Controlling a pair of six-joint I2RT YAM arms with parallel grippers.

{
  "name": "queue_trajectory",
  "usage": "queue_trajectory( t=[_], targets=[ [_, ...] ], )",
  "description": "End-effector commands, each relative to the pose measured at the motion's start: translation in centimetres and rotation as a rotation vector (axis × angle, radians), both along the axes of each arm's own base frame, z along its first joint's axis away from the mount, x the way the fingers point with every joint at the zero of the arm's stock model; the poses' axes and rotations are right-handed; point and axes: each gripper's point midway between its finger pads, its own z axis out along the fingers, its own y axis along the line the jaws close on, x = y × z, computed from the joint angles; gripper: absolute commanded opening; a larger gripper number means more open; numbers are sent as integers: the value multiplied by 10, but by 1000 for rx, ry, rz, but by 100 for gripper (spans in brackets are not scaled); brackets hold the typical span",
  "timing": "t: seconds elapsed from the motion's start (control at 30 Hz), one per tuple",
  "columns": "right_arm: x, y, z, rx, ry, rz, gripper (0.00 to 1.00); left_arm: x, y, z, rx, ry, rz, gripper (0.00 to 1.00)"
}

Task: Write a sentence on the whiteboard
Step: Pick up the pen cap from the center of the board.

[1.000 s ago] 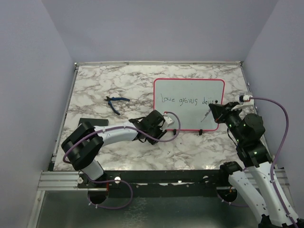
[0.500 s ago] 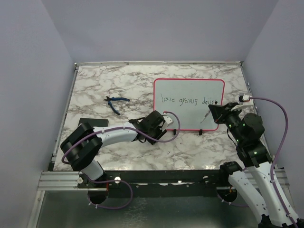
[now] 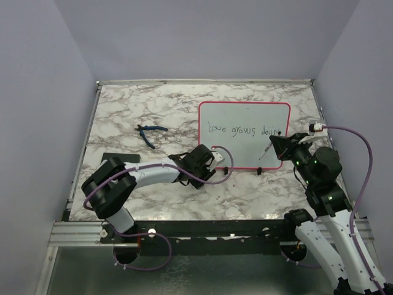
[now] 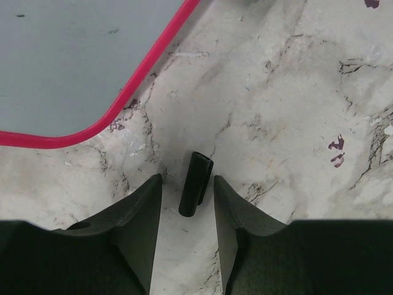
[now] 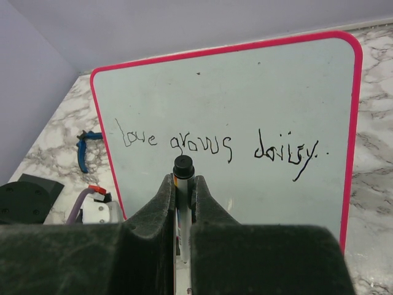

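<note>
The whiteboard point(image 3: 244, 110), framed in red-pink, stands propped up at the right of the marble table. The sentence point(image 3: 242, 129) crosses it in one dark handwritten line reading about "Love grows daily" point(image 5: 221, 146). My right gripper point(image 5: 183, 180) is shut on a white marker point(image 5: 183, 166) with a black end, held over the board's near right part point(image 3: 264, 152). My left gripper point(image 4: 187, 178) is open just off the board's near left corner point(image 4: 73, 136). A small black cap point(image 4: 199, 166) lies on the marble between its fingertips, with a gap on each side.
Blue-handled pliers point(image 3: 149, 131) lie left of the board. A dark flat pad point(image 3: 116, 158) sits near the table's left edge. Two black clips point(image 3: 227, 169) point(image 3: 260, 170) stick out from the board's near edge. Grey walls enclose the table on three sides.
My left gripper has shifted slightly beside the board's near left corner. The right arm and marker have stayed put.
</note>
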Motion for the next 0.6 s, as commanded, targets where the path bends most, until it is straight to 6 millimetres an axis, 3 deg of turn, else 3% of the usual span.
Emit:
queue_trajectory(
  t=[0.0,0.33,0.57],
  targets=[
    [-4,1,-7,5,23,12,1,-14,7,-12,32,59,-6,41],
    [-3,2,-7,20,26,11,1,-27,0,-12,62,53,-24,15],
    [-2,23,-13,120,50,98,1,-10,-18,27,-80,-104,36,7]
  ],
)
